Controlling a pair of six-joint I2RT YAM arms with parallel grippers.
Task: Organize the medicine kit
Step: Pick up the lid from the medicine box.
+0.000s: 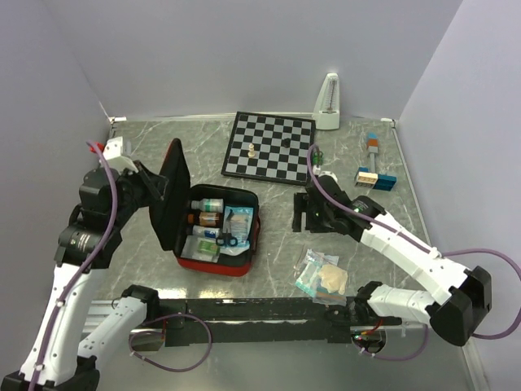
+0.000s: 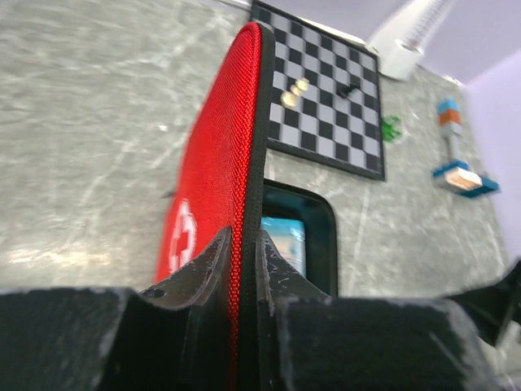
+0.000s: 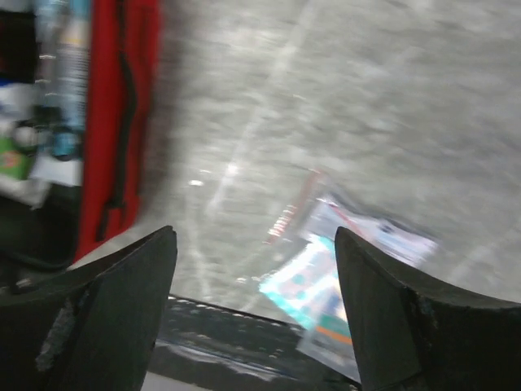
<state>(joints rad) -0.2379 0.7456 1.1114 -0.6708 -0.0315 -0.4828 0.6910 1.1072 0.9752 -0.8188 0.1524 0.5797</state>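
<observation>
The red medicine kit (image 1: 244, 252) lies open left of the table's middle, its tray holding bottles and packets. Its lid (image 1: 173, 195) stands upright, black lining toward the tray. My left gripper (image 1: 155, 189) is shut on the lid's edge; in the left wrist view the red lid (image 2: 216, 175) with its white cross runs between the fingers (image 2: 199, 269). My right gripper (image 1: 303, 213) is open and empty, above the table right of the kit. Its wrist view shows the kit's red side (image 3: 122, 122) at left and clear packets (image 3: 342, 277) below, blurred.
A chessboard (image 1: 270, 145) with a pale piece lies behind the kit. A white metronome (image 1: 327, 103) stands at the back. Blue and orange blocks (image 1: 374, 171) lie at the right. Clear medicine packets (image 1: 321, 275) lie near the front rail (image 1: 260, 314).
</observation>
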